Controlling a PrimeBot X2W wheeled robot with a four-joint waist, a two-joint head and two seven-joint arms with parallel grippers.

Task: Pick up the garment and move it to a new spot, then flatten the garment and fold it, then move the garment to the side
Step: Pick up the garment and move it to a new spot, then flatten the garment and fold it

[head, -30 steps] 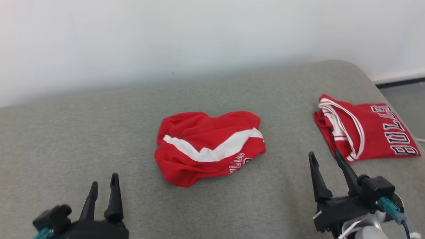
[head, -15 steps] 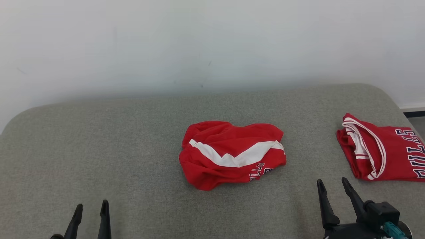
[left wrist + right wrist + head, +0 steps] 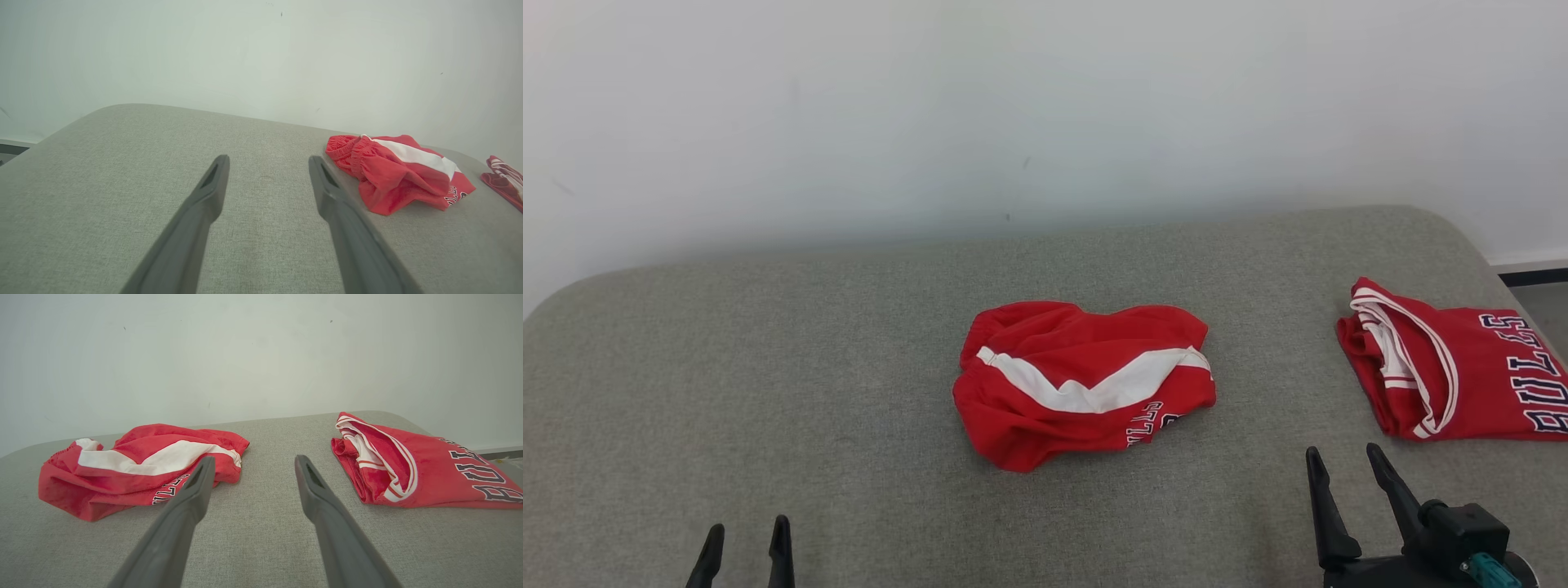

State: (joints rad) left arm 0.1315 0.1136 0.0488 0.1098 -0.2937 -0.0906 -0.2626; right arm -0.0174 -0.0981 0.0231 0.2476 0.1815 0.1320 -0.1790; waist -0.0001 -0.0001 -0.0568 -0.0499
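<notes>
Grey fabric surface (image 3: pixel 768 367) – crumpled red-and-white cloth garment (image 3: pixel 1082 384) at centre; left gripper (image 3: pixel 749 527), right gripper (image 3: pixel 1342 451) – jaws spread wide, empty.

bare test room: grey upholstered pad (image 3: pixel 768 367) against plain white wall (image 3: pixel 1013 98).

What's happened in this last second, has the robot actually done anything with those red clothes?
Mostly the head camera moved, so the whole picture shifted. The left tool and right tool now sit lower in view, both open and empty. The crumpled red shorts and folded red jersey lie untouched on the grey cushion.
</notes>
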